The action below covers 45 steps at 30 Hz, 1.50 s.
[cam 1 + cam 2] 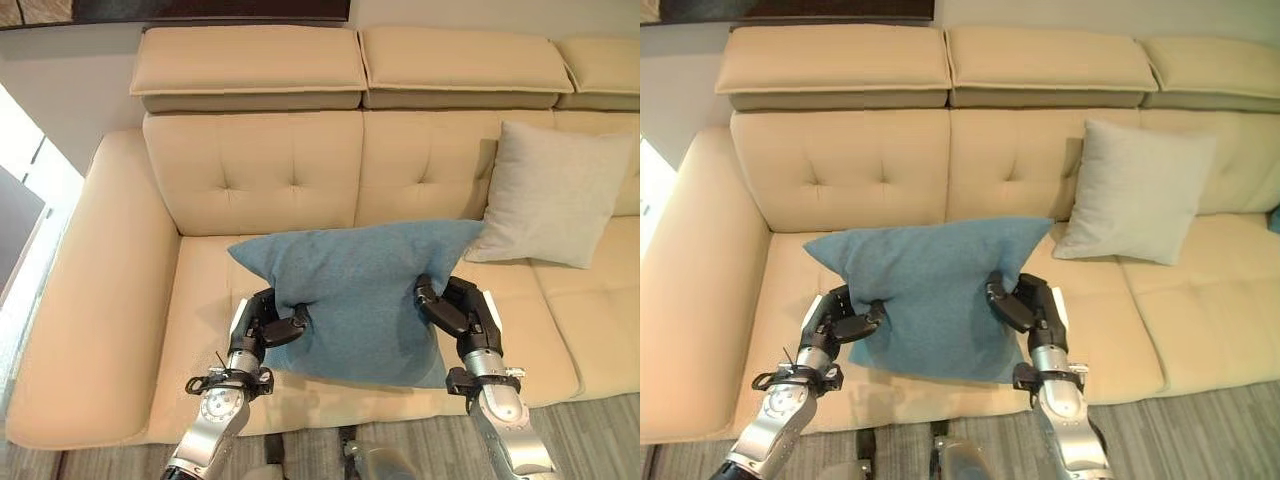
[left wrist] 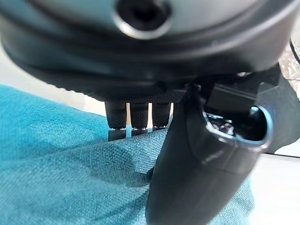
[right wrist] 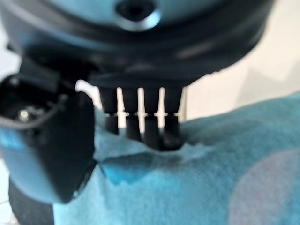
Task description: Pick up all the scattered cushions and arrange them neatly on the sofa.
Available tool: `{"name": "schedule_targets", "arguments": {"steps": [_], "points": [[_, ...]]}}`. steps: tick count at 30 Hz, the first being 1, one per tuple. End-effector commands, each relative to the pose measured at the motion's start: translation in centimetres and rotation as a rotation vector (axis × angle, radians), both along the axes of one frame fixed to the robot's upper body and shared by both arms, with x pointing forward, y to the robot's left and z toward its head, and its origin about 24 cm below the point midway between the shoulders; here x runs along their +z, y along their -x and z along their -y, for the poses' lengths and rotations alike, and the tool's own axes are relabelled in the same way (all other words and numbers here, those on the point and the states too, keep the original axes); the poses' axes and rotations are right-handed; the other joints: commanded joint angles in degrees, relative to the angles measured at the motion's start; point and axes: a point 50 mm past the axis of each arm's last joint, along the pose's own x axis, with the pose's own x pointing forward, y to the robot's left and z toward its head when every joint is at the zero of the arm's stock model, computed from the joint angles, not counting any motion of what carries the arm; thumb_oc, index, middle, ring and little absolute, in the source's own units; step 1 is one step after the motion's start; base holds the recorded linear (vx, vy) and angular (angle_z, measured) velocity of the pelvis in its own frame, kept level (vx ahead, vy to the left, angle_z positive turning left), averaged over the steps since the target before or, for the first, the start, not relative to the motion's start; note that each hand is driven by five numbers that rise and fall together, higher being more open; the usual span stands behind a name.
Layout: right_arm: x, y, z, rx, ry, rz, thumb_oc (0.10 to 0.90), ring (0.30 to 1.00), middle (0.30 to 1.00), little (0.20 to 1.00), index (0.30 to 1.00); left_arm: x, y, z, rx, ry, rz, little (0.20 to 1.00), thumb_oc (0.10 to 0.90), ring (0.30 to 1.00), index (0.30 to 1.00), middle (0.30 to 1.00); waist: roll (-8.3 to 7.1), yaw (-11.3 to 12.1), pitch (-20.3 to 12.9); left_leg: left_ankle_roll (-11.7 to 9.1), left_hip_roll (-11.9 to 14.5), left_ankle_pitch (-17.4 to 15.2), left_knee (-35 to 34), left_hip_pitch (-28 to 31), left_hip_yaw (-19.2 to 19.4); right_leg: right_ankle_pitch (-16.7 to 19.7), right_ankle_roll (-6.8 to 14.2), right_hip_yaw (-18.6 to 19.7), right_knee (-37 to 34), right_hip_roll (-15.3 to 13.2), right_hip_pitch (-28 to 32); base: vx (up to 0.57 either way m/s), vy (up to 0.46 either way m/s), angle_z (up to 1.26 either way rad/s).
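Left eye view: I have blue cushion (image 1: 355,300) pinched by left hand (image 1: 268,322) and right hand (image 1: 452,305) over sofa (image 1: 100,330). Risk: shallow edge grips slip, cushion sags onto seat crooked, or nudges grey cushion (image 1: 550,195).

Blue cushion (image 1: 355,300) covers the sofa (image 1: 250,170) seat under it and hides the fingertips of the left hand (image 1: 262,325) and right hand (image 1: 455,308) where they dig into its sides. Beige cushion (image 1: 550,195) hides part of the backrest; sofa is cut off at the right edge in both eye views. Both wrist views are blurred up close, and the fingers (image 3: 152,124) sink into blue fabric.
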Motion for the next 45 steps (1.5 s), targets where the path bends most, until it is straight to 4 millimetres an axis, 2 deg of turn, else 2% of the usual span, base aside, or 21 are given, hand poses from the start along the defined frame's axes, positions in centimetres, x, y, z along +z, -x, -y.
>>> {"name": "schedule_targets", "arguments": {"steps": [1,5,9,11,12,13,14,17,18,21,22,26,27,33,35,36,37,38,39,40,45], "points": [[6.1,-2.3,-2.0,0.056,-0.036,0.336,0.4,0.3,0.3,0.3,0.3,8.0,-1.6,1.2,-0.069,0.028,0.42,0.3,0.4,0.3,0.3,0.3,-2.25,1.5,-6.5,0.5,0.2,-7.0,3.0,-3.4,1.7,-6.7,6.6,0.8,-0.5,-4.4,4.9,0.01,0.056,-0.06],[6.9,-3.1,-2.8,0.069,-0.021,0.367,0.4,0.3,0.3,0.3,0.3,9.0,-2.1,0.9,-0.042,-0.004,0.472,0.3,0.4,0.3,0.3,0.3,-2.06,2.0,-6.6,0.8,-0.1,-6.7,1.6,-3.2,2.7,-5.7,7.2,0.8,-1.2,-4.8,4.1,0.02,0.048,-0.04],[9.0,-4.7,-3.8,0.054,0.023,0.452,0.4,0.3,0.3,0.3,0.3,10.9,-3.4,0.9,0.015,-0.015,0.556,0.3,0.4,0.3,0.3,0.3,-1.73,2.7,-6.7,0.9,-0.3,-6.1,-0.1,-3.6,3.0,-4.8,7.5,0.3,-2.5,-5.1,3.1,0.01,0.017,-0.06],[10.3,-5.8,-4.6,0.059,0.045,0.499,0.4,0.3,0.3,0.3,0.3,12.4,-4.3,1.2,0.038,-0.029,0.62,0.3,0.4,0.3,0.3,0.3,-1.66,3.0,-6.4,0.8,-0.4,-5.6,-0.5,-4.5,2.8,-4.3,7.6,0.1,-3.1,-5.1,2.0,-0.03,-0.005,0.04],[11.3,-6.4,-5.2,0.059,0.06,0.532,0.4,0.3,0.3,0.3,0.3,13.5,-4.9,1.4,0.047,-0.047,0.664,0.3,0.4,0.3,0.3,0.3,-1.62,3.2,-6.1,0.7,-0.4,-5.3,-0.6,-5.4,2.6,-3.9,7.5,0.0,-3.5,-5.0,1.3,-0.09,-0.028,0.01],[13.1,-7.5,-6.1,0.06,0.094,0.59,0.4,0.3,0.3,0.3,0.3,15.4,-5.9,2.0,0.065,-0.052,0.736,0.3,0.4,0.3,0.3,0.3,-1.58,3.6,-5.7,0.5,-0.3,-4.6,-0.9,-7.0,2.2,-3.4,7.4,-0.1,-4.0,-4.9,-0.2,-0.08,-0.027,0.0],[13.2,-7.6,-6.1,0.06,0.094,0.593,0.4,0.3,0.3,0.3,0.3,15.5,-6.0,2.0,0.066,-0.052,0.74,0.3,0.4,0.3,0.3,0.3,-1.57,3.6,-5.6,0.5,-0.3,-4.6,-0.9,-7.1,2.2,-3.4,7.4,-0.1,-3.9,-4.9,-0.4,-0.09,-0.049,0.04],[16.7,-9.2,-7.2,0.044,0.118,0.697,0.4,0.3,0.3,0.3,0.3,19.7,-7.6,2.7,0.115,-0.076,0.88,0.3,0.4,0.3,0.3,0.3,-1.63,4.3,-4.4,0.0,-0.1,-3.2,-1.0,-10.4,1.5,-2.6,7.2,-0.6,-4.5,-4.5,-3.0,-0.09,-0.052,0.09],[19.2,-9.8,-7.6,0.031,0.143,0.772,0.4,0.3,0.3,0.3,0.3,22.0,-8.2,3.2,0.14,-0.087,0.955,0.3,0.4,0.3,0.3,0.3,-1.48,4.6,-3.8,-0.6,0.2,-2.1,-1.4,-12.2,1.0,-2.3,7.1,-0.8,-4.6,-4.4,-4.8,-0.05,-0.08,0.02],[22.7,-10.3,-8.1,0.001,0.195,0.878,0.4,0.3,0.3,0.3,0.3,25.1,-9.0,4.0,0.171,-0.126,1.048,0.3,0.4,0.3,0.3,0.3,-1.02,4.7,-3.1,-1.6,0.5,-0.1,-3.0,-14.2,0.1,-2.0,6.9,-1.0,-4.8,-4.0,-7.1,-0.01,-0.063,0.16],[22.8,-10.3,-8.1,0.0,0.195,0.882,0.4,0.3,0.3,0.3,0.3,25.2,-9.0,4.0,0.172,-0.125,1.053,0.3,0.4,0.3,0.3,0.3,-0.97,4.7,-3.0,-1.6,0.5,0.1,-3.1,-14.4,0.0,-2.0,6.9,-1.0,-4.7,-3.9,-7.3,-0.01,-0.032,0.18],[26.8,-11.1,-8.1,-0.067,0.292,0.974,0.4,0.3,0.3,0.3,0.3,28.6,-10.2,4.6,0.208,-0.174,1.116,0.3,0.4,0.3,0.3,0.3,-0.07,4.6,-2.4,-2.9,0.8,1.6,-4.2,-17.9,-1.2,-1.5,6.8,-1.4,-5.3,-3.2,-10.5,0.0,-0.058,0.14],[28.7,-11.4,-7.9,-0.107,0.339,1.012,0.4,0.3,0.3,0.3,0.3,30.1,-10.8,4.6,0.227,-0.213,1.134,0.3,0.4,0.3,0.3,0.3,0.24,4.6,-2.0,-3.4,0.9,2.2,-4.2,-20.0,-1.7,-1.1,6.9,-1.7,-5.7,-2.8,-12.2,0.0,-0.087,0.24],[31.2,-12.7,-6.5,-0.211,0.484,0.996,0.4,0.3,0.3,0.3,0.3,31.8,-12.6,4.5,0.242,-0.333,1.093,0.3,0.4,0.3,0.3,0.3,0.63,4.3,-1.2,-4.5,0.8,3.7,-4.2,-25.4,-2.6,0.8,7.5,-1.9,-7.7,-1.9,-16.8,-0.01,-0.045,0.07],[30.9,-13.4,-5.8,-0.223,0.512,0.939,0.4,0.3,0.3,0.3,0.3,31.7,-13.2,4.2,0.245,-0.35,1.058,0.3,0.4,0.3,0.3,0.3,0.65,4.1,-0.7,-4.6,0.7,4.4,-4.2,-27.0,-2.9,1.4,7.5,-1.8,-8.0,-1.7,-18.4,-0.01,-0.023,0.0],[30.9,-13.4,-5.8,-0.223,0.512,0.939,0.475,0.413,0.413,0.413,0.413,31.7,-13.2,4.2,0.244,-0.349,1.058,0.3,0.4,0.3,0.3,0.3,0.69,4.1,-0.8,-4.6,0.7,4.2,-4.2,-27.0,-2.9,1.1,7.5,-1.8,-7.9,-1.6,-18.4,0.0,0.0,0.0],[30.6,-13.7,-5.5,-0.228,0.514,0.914,0.679,0.719,0.719,0.719,0.719,31.4,-13.5,4.0,0.246,-0.349,1.037,0.3,0.4,0.3,0.3,0.3,0.72,4.1,-0.5,-4.7,0.8,4.4,-4.2,-27.6,-2.8,1.3,7.5,-1.7,-8.0,-1.5,-19.0,0.0,0.0,0.0],[30.1,-14.0,-5.2,-0.226,0.522,0.879,0.8,0.9,0.9,0.9,0.9,30.8,-13.7,3.8,0.248,-0.346,1.009,0.382,0.455,0.382,0.382,0.382,0.69,4.0,-0.3,-4.7,0.8,4.6,-4.2,-28.0,-2.8,1.3,7.5,-1.6,-8.0,-1.4,-19.4,0.0,0.0,0.0],[28.7,-14.8,-4.6,-0.219,0.521,0.8,0.8,0.9,0.9,0.9,0.9,29.6,-14.3,3.2,0.247,-0.355,0.951,0.862,0.775,0.862,0.862,0.862,0.64,3.7,0.2,-4.8,0.9,4.9,-4.2,-28.5,-2.9,1.3,7.4,-1.6,-8.0,-1.3,-20.0,0.0,0.0,0.0],[28.7,-14.8,-4.6,-0.219,0.521,0.801,0.8,0.9,0.9,0.9,0.9,29.6,-14.3,3.2,0.247,-0.355,0.952,0.9,0.8,0.9,0.9,0.9,0.63,3.7,0.2,-4.8,0.8,5.2,-4.2,-28.7,-2.9,1.5,7.4,-1.6,-8.0,-1.3,-20.2,0.0,0.0,0.0],[26.3,-15.5,-3.3,-0.214,0.515,0.69,0.8,0.9,0.9,0.9,0.9,27.3,-14.9,1.6,0.27,-0.368,0.859,0.9,0.8,0.9,0.9,0.9,0.42,3.5,0.7,-5.0,0.9,5.3,-4.2,-29.0,-3.0,1.5,7.3,-1.4,-8.1,-1.0,-20.7,0.0,-0.02,0.06]]}}
